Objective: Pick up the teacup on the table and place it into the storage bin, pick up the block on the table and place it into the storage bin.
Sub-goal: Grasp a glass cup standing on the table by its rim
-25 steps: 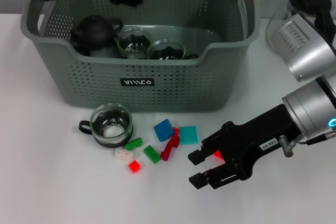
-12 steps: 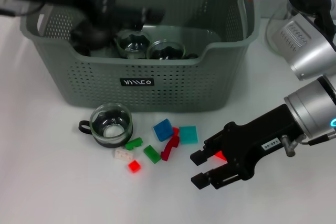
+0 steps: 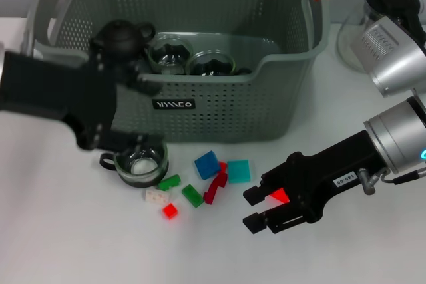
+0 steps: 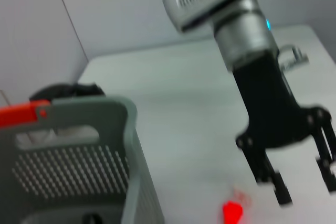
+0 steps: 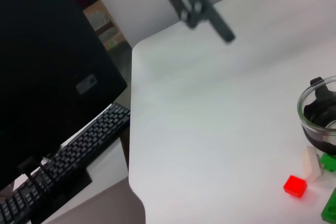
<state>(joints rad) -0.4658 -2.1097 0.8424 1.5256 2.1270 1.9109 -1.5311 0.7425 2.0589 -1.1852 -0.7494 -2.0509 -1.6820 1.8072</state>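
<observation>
Reaching for the teacup (image 3: 141, 161) just in front of the storage bin (image 3: 219, 108), head view shows the left gripper (image 3: 133, 114) open, empty; next it must straddle the cup. Left wrist view: right gripper (image 4: 302, 179) open, empty. Right wrist view: teacup (image 5: 320, 114) beside blocks (image 5: 295, 186).

Left end effector (image 3: 143, 114) down from storage bin (image 3: 219, 108) toward teacup (image 3: 140, 159).
</observation>
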